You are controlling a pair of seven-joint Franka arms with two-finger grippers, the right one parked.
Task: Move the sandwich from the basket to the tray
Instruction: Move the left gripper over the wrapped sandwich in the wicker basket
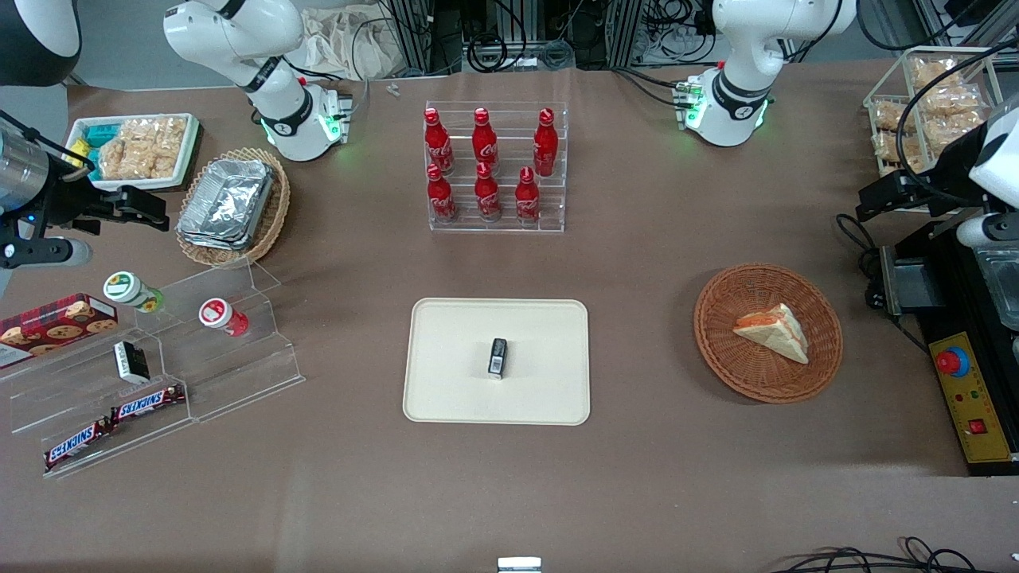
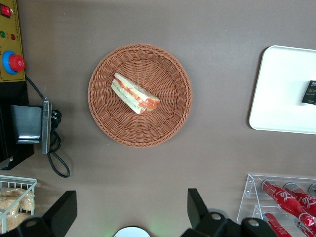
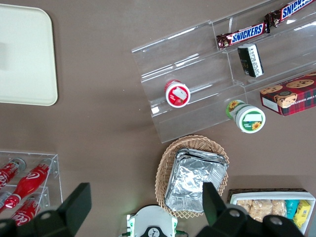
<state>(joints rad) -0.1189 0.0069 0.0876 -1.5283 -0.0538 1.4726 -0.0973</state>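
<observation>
The sandwich (image 1: 772, 330) (image 2: 134, 94), a white-bread wedge with orange-red and green filling, lies in the round reddish-brown basket (image 1: 716, 350) (image 2: 163, 128). The cream tray (image 1: 454, 390) (image 2: 279, 98) sits mid-table, toward the parked arm from the basket, with a small black packet (image 1: 497, 356) (image 2: 309, 92) on it. My gripper (image 1: 868, 208) (image 2: 131, 210) hangs high over the table, off the basket's edge toward the working arm's end. It is open wide and holds nothing. Its fingers (image 2: 197, 207) are well apart from the sandwich.
A clear rack of red bottles (image 1: 493, 171) (image 2: 286, 197) stands farther from the front camera than the tray. A black and yellow control box (image 1: 959, 382) (image 2: 12, 61) with cables (image 2: 54, 158) lies beside the basket. A wire basket of snacks (image 1: 931, 95) stands near the working arm.
</observation>
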